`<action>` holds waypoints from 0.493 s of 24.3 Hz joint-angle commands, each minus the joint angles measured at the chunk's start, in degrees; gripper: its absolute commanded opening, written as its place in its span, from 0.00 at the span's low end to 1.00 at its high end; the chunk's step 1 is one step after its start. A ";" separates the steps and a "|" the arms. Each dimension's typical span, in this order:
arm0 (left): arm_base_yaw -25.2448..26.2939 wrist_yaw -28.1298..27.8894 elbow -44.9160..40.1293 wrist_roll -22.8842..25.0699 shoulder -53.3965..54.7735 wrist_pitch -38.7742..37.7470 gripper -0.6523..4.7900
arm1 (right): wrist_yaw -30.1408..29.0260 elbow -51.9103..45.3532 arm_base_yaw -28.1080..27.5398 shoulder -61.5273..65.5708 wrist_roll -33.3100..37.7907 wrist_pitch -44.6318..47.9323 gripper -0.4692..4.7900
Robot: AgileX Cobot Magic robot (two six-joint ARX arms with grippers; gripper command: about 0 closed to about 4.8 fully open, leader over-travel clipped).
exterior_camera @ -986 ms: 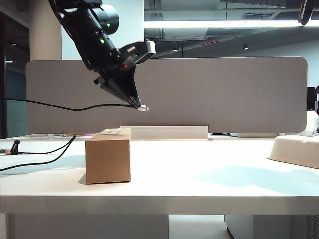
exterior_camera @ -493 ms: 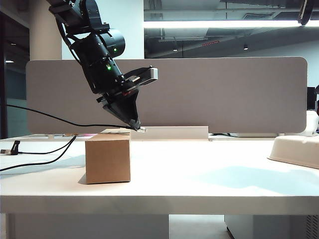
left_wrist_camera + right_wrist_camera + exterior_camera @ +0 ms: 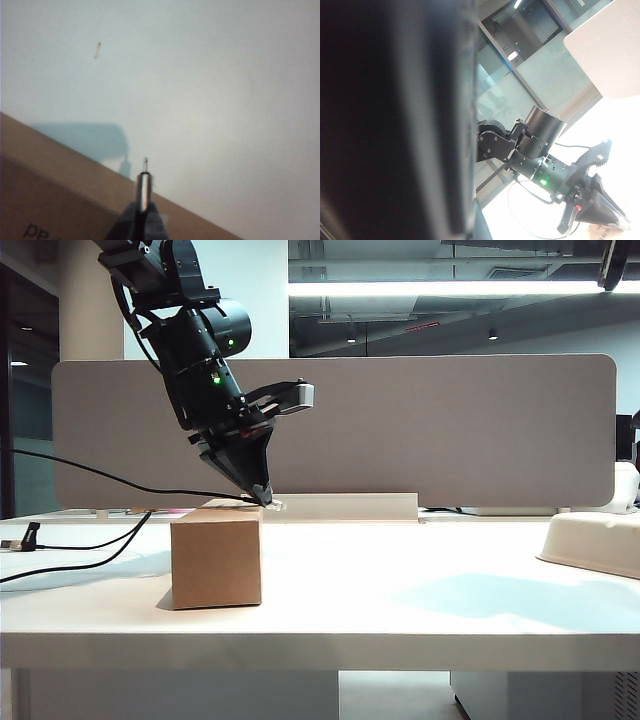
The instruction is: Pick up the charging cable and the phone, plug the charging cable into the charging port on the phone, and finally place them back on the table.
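Cable (image 3: 120,478): pinched near its plug (image 3: 143,186) by left tool (image 3: 263,502), jaws closed, just above box (image 3: 217,555); cord trails off left.
Right tool: barely in view at top right; shut, hold not visible.
Phone: not seen.
Risk: plug could catch box edge and twist in grip; taut cord may drag.
Tray (image 3: 596,540): on counter (image 3: 420,585), contents hidden.

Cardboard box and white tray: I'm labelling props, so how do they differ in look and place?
The cardboard box is brown and square-edged; the white tray is pale and rounded. The box stands whole on the left, under the left pincer shut on the charging cable; the tray is cut off at the right edge. Both rest on the table.
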 commanded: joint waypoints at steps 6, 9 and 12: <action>-0.07 -0.13 0.20 -0.46 -0.37 -0.04 0.29 | 0.44 0.42 0.07 -0.26 -0.42 1.66 0.08; -0.09 -0.11 0.22 -0.46 -0.37 -0.04 0.29 | 0.00 0.42 0.07 -0.26 -0.42 1.66 0.08; -0.09 -0.13 0.28 -0.46 -0.46 -0.09 0.42 | -0.59 0.42 0.07 -0.26 -0.42 1.64 0.08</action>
